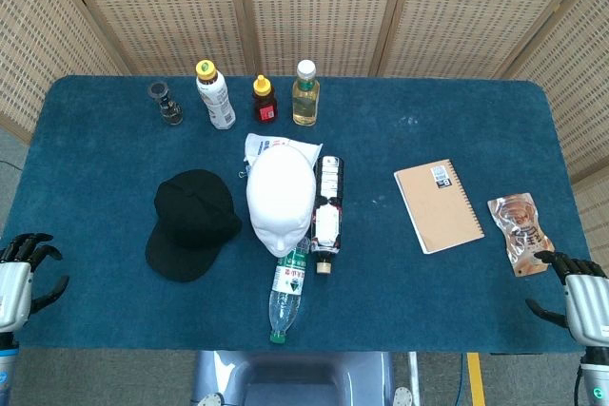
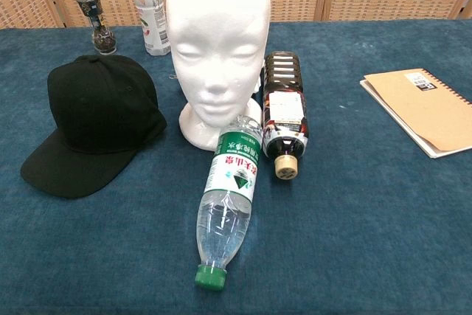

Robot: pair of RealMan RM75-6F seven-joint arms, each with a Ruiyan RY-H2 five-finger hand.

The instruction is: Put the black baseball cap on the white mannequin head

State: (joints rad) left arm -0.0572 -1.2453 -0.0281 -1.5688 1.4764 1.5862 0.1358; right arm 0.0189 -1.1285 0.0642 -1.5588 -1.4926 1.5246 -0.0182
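The black baseball cap (image 1: 193, 222) (image 2: 96, 119) lies flat on the blue table, brim toward the near edge, just left of the white mannequin head (image 1: 281, 197) (image 2: 216, 42). The mannequin head stands upright at the table's middle, bare on top. My left hand (image 1: 21, 278) hangs at the near left edge of the table, fingers apart and holding nothing, well left of the cap. My right hand (image 1: 580, 297) sits at the near right edge, fingers spread and empty. Neither hand shows in the chest view.
A clear water bottle (image 1: 287, 290) (image 2: 227, 199) and a dark bottle (image 1: 327, 213) (image 2: 284, 112) lie in front of and right of the mannequin. Several bottles (image 1: 215, 94) stand along the back. A brown notebook (image 1: 438, 204) and a snack packet (image 1: 518, 231) lie at right.
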